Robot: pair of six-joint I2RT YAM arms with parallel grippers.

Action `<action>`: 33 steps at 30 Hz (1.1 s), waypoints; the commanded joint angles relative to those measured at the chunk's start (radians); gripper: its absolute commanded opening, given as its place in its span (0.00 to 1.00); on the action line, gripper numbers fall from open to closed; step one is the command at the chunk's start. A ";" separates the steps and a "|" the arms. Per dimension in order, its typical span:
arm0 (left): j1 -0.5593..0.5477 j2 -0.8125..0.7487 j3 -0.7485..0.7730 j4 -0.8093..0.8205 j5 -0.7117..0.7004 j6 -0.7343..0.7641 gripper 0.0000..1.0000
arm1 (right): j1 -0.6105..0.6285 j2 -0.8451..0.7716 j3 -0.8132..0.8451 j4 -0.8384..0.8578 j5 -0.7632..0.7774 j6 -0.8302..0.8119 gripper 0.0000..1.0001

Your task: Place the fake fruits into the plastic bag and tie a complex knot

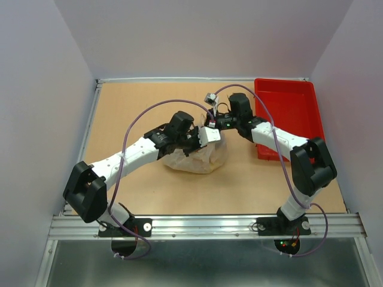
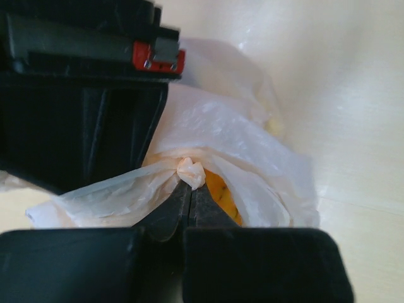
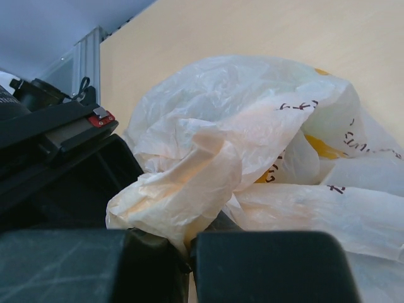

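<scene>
Left jaws: clamped together, pinching a small twisted nub (image 2: 190, 172) of the plastic bag (image 2: 252, 145) right at the tips.
Right jaws: closed down too as far as I can see, with a bunched fold of the bag coming up from between them.
Fake fruits (image 2: 221, 192): all I get is a yellow-orange patch showing through the film just behind the nub. Can't tell which fruit it is.
Bag: crumpled heap in the middle of the table (image 1: 257, 185), dark print on the side my right wrist cam faces.
Arms: left arm (image 1: 128, 156) and right arm (image 1: 278, 139) come in from either side, and their heads nearly touch over the bag's top.
Red tray (image 1: 293, 107): far right corner of the table, apart from the bag.
</scene>
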 commanded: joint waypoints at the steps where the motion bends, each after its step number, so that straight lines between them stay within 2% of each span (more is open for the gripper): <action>1: -0.030 0.025 -0.069 -0.047 -0.104 -0.055 0.00 | -0.004 -0.094 0.010 0.131 0.057 0.060 0.00; 6: -0.030 0.035 -0.095 0.082 -0.323 -0.166 0.00 | -0.009 -0.125 -0.016 0.134 0.059 0.122 0.00; 9: -0.010 0.019 -0.113 0.178 -0.354 -0.276 0.00 | -0.010 -0.139 -0.041 0.158 0.051 0.235 0.00; 15: 0.046 0.049 -0.099 0.274 -0.287 -0.560 0.00 | -0.012 -0.153 -0.151 0.374 0.020 0.544 0.01; 17: 0.068 0.061 -0.099 0.318 -0.278 -0.614 0.00 | -0.012 -0.146 -0.173 0.434 0.020 0.623 0.00; 21: 0.103 0.066 -0.122 0.436 -0.255 -0.778 0.00 | -0.012 -0.131 -0.225 0.640 0.048 0.844 0.00; 25: 0.117 0.057 -0.164 0.503 -0.241 -0.958 0.00 | -0.010 -0.116 -0.252 0.799 0.103 0.993 0.01; 28: 0.118 0.065 -0.184 0.530 -0.246 -1.077 0.00 | -0.010 -0.111 -0.274 0.841 0.143 1.047 0.00; 33: 0.144 0.095 -0.170 0.596 -0.236 -1.119 0.00 | -0.001 -0.107 -0.340 0.921 0.186 1.139 0.01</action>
